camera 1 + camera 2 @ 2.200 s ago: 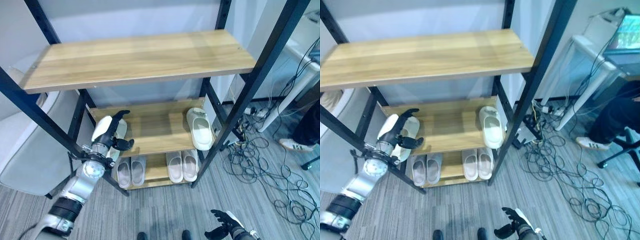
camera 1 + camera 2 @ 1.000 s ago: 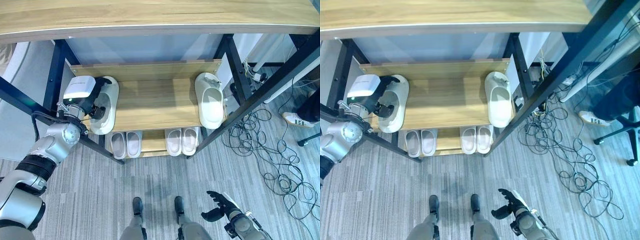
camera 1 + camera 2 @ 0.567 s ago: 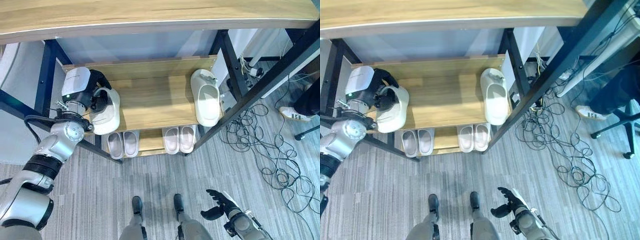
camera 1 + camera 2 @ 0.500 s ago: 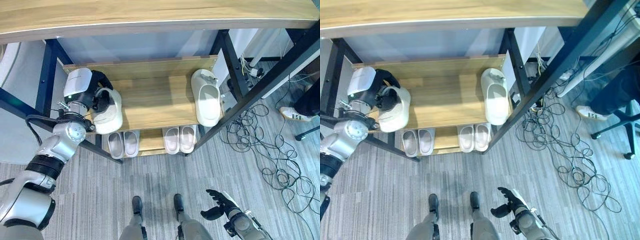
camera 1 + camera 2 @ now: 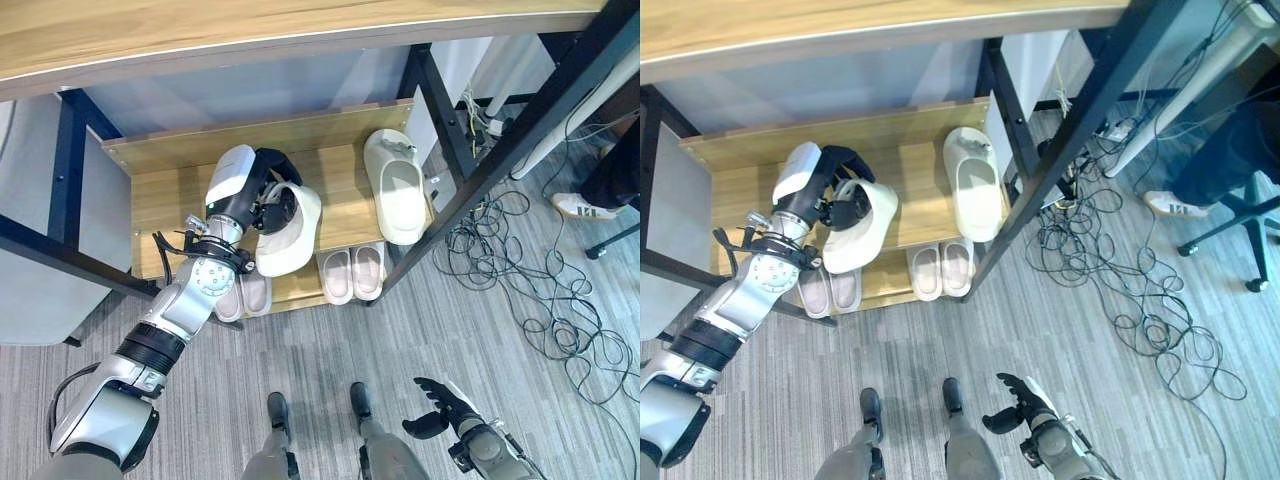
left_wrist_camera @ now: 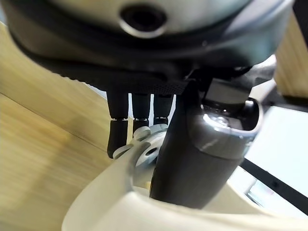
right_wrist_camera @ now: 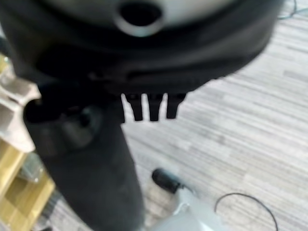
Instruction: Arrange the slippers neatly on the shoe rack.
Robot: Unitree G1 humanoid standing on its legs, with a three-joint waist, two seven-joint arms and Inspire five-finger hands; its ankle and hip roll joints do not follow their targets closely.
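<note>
Fingers (image 6: 119,134) of the left hand (image 5: 262,190) were curled over the rim of a cream slipper (image 5: 291,233), thumb pressed inside it — clamped on, and the slipper was held tilted above the middle shelf (image 5: 160,205), its heel hanging past the shelf's front edge. Smooth, moulded, rounded thing, foam-like by the look of it. Its mate (image 5: 395,197), same cream colour, lay flat at the right end of that shelf, well apart from the held one. Count so far: two cream slippers. Down on the bottom shelf, two pale pairs: one pair (image 5: 353,272) side by side in plain sight, the other (image 5: 830,289) partly hidden under the arm. Six slippers in all. The rack (image 5: 468,120) had black metal posts and light wood-grain boards, three shelves visible. Low over the grey striped floor (image 5: 560,400), the right hand (image 5: 437,415) hung with fingers loosely spread, holding nothing.
</note>
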